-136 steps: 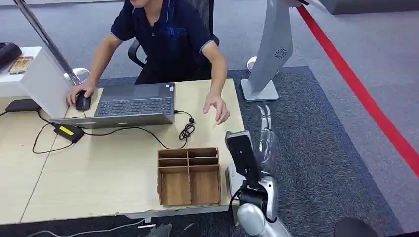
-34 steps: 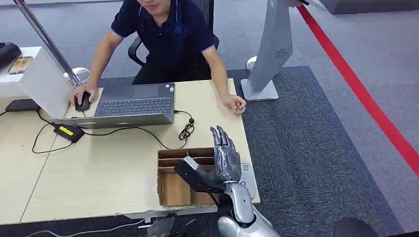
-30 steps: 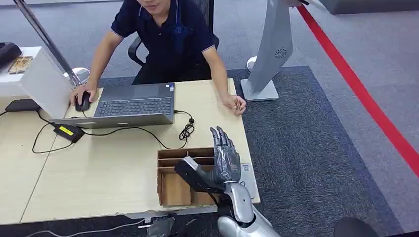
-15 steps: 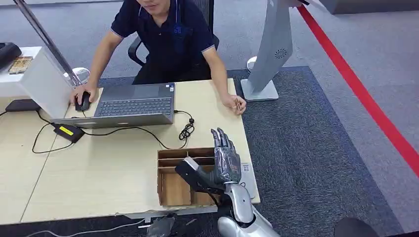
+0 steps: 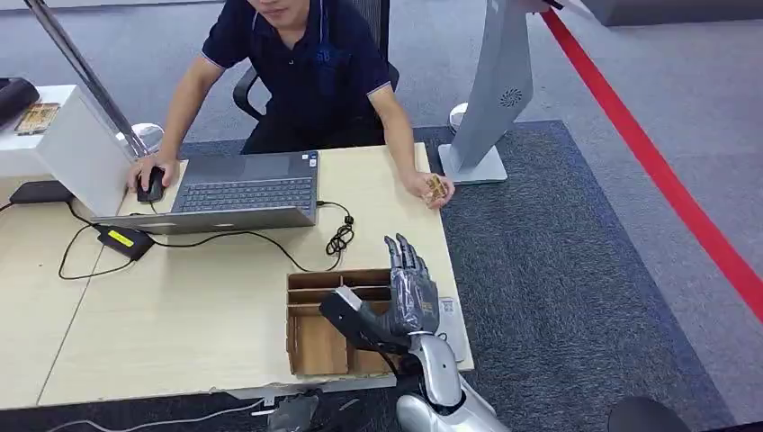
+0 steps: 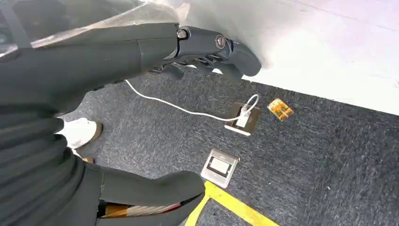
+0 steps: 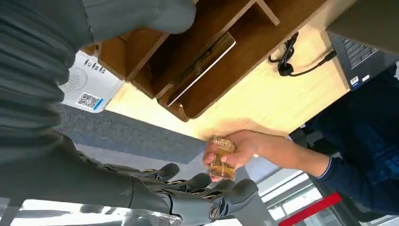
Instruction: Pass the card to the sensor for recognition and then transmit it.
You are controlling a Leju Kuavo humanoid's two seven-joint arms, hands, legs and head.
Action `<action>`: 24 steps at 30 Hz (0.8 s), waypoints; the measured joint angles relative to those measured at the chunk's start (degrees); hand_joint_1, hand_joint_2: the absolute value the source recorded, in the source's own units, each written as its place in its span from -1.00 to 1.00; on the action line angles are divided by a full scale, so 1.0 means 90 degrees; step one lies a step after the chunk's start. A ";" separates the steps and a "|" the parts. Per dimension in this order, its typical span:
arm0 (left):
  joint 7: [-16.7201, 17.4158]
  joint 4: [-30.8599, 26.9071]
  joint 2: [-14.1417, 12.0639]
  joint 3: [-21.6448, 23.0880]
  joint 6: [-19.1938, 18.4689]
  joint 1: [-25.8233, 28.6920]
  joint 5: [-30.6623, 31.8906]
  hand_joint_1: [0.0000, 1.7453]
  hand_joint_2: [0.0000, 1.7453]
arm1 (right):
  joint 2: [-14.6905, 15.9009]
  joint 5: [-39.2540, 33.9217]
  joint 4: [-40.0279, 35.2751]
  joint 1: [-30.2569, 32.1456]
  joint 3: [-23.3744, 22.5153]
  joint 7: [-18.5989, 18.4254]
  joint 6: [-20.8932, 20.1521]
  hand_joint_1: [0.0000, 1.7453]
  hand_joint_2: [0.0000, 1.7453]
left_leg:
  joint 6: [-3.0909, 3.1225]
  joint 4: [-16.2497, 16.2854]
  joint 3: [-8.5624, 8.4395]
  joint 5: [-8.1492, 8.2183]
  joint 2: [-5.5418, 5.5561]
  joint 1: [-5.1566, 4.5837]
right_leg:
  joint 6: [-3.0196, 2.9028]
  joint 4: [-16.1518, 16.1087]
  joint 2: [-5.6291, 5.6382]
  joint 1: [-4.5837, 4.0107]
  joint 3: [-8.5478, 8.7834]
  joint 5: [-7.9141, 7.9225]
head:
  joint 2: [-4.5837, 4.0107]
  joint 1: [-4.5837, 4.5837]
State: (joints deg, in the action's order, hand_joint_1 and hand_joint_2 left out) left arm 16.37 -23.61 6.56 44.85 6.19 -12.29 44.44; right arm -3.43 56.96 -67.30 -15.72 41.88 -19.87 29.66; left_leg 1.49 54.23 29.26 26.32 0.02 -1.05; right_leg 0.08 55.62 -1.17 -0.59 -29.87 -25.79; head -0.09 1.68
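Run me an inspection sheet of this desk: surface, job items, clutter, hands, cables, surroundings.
Surface: light wooden desk.
Job's things: card held by the person's hand; white sensor pad at the desk's edge.
Clutter: wooden divider box, a card inside it; laptop; mouse.
Hands: right hand open above the box; left hand empty, above the floor.
Cables: black cable, power adapter.
Surroundings: grey carpet, red floor line.
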 joint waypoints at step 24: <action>0.0000 0.0000 0.0000 0.0000 0.0000 0.0000 0.0007 -1.00 1.00 | 0.0000 -0.0027 0.0012 0.0001 0.0000 0.0000 0.0000 -0.58 1.00 | 0.0000 0.0000 0.0000 0.0000 0.0000 0.0000 | 0.0000 0.0000 0.0000 0.0000 0.0000 0.0000 | 0.0000 0.0000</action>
State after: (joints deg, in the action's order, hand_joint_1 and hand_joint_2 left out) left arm 16.37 -23.61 6.56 44.85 6.19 -12.29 44.50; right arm -3.43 56.72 -67.19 -15.72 41.88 -19.87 29.66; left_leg 1.49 54.23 29.27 26.32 0.02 -1.05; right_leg 0.08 55.62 -1.17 -0.59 -29.87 -25.79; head -0.09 1.68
